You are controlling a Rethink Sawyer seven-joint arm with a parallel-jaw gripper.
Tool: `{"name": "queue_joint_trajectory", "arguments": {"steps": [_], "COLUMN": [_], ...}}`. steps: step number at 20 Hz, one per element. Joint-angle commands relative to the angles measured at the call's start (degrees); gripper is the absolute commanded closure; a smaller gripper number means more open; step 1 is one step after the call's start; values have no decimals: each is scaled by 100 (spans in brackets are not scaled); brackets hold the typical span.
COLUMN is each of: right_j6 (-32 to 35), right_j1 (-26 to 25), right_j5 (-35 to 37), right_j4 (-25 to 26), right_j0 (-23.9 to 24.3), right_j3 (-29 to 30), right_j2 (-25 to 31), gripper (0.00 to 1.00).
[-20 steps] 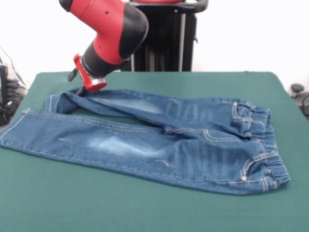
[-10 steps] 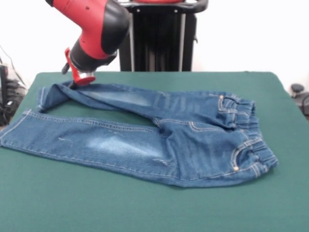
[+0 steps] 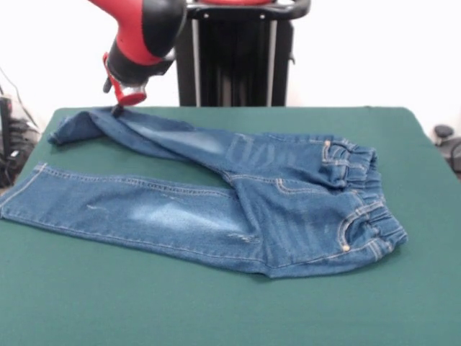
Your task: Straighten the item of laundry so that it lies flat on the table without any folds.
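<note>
Blue jeans [image 3: 238,202] spread across green table [image 3: 230,310], waistband at 3 o'clock. Gripper [image 3: 117,109] at 10 o'clock pinches far leg cuff, apparently to unfold it.

Single front camera, slightly raised, looks across the table [image 3: 216,310]; fairly near.

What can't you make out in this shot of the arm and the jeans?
- Front view: the gripper at the far leg's cuff is blurred and tiny, so open or shut is unclear.
- Whether it actually holds the jeans there: contact is too small to tell.
- The arm's upper part is cut off by the top edge.
- The table is cut off at the bottom edge.
- The table under the jeans is covered by the denim.
</note>
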State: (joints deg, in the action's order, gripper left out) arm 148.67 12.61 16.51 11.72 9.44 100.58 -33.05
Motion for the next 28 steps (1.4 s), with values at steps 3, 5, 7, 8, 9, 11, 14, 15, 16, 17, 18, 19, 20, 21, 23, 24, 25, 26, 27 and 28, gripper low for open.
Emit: {"name": "queue_joint_trajectory", "arguments": {"steps": [3, 5, 7, 8, 9, 11, 14, 15, 16, 17, 18, 19, 20, 21, 23, 24, 25, 26, 27, 28], "right_j6": [-177, -110, 73, 240, 344, 460, 474, 459, 463, 445, 456, 440, 413, 386, 344, 330, 288, 234, 139, 52], "right_j1": [488, 840, 1163, 1169, 1126, 976, 821, 878, 975, 1126, 1271, 1427, 1555, 1611, 1657, 1640, 1651, 1724, 1833, 1954], "right_j5": [-2477, -2666, -2924, -3175, -3375, -3689, -3919, -3883, -3799, -3667, -3570, -3445, -3285, -3203, -3131, -3113, -3047, -2887, -2681, -2420], "right_j4": [1184, 1452, 1670, 1648, 1623, 1444, 1219, 1283, 1358, 1458, 1528, 1615, 1707, 1754, 1811, 1842, 1881, 1934, 1992, 2040], "right_j0": [293, 483, 618, 470, 428, 266, 84, 158, 232, 299, 356, 429, 537, 599, 687, 749, 807, 903, 991, 1135], "right_j3": [537, 646, 774, 748, 700, 583, 435, 418, 446, 466, 526, 547, 576, 573, 528, 499, 462, 469, 478, 532], "right_j2": [1347, 1645, 1860, 1714, 1675, 1477, 1275, 1369, 1468, 1563, 1650, 1756, 1908, 2008, 2147, 2237, 2325, 2470, 2597, 2804], "gripper": [0, 0, 0, 0, 0, 0, 0, 0, 0, 0, 0, 0, 0, 0, 0, 0, 0, 0, 0, 0]}}
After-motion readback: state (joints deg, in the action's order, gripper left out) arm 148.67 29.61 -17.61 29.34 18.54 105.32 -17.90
